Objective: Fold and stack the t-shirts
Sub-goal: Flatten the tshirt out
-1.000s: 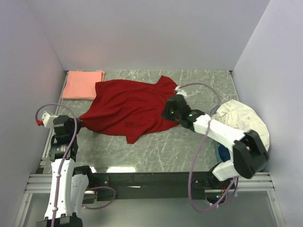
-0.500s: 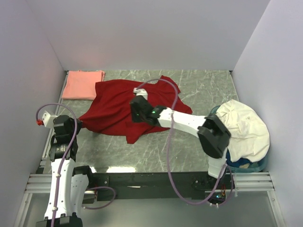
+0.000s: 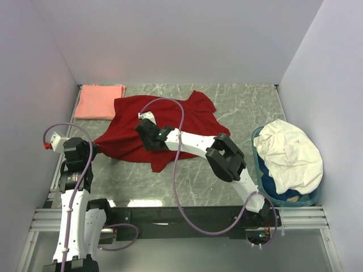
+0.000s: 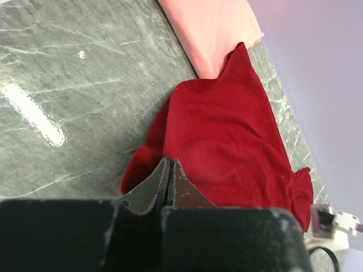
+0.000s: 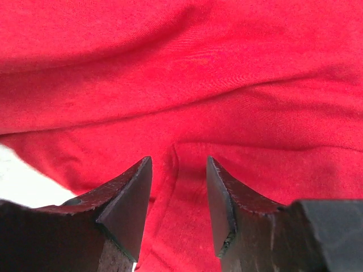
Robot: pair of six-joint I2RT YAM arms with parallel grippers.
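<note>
The deep red t-shirt (image 3: 127, 122) lies spread and rumpled on the marble table, filling the right wrist view (image 5: 181, 68). My left gripper (image 3: 95, 148) is shut on its left corner, which bunches round the closed tips (image 4: 169, 161). My right arm reaches left across the shirt. The right gripper (image 3: 144, 131) is open just above the cloth, with a raised crease of red fabric between its fingers (image 5: 178, 160). The salmon-pink t-shirt (image 3: 99, 102) lies folded at the back left corner, its edge touching the red one (image 4: 210, 28).
A blue basket (image 3: 300, 199) heaped with white cloth (image 3: 286, 153) stands at the right edge. The right arm's purple cable (image 3: 181, 113) loops over the red shirt. Walls close in the table on three sides.
My right arm has swung left from the shirt's right edge to its left-middle, and its jaws have widened. The left arm has stayed still, holding the corner.
</note>
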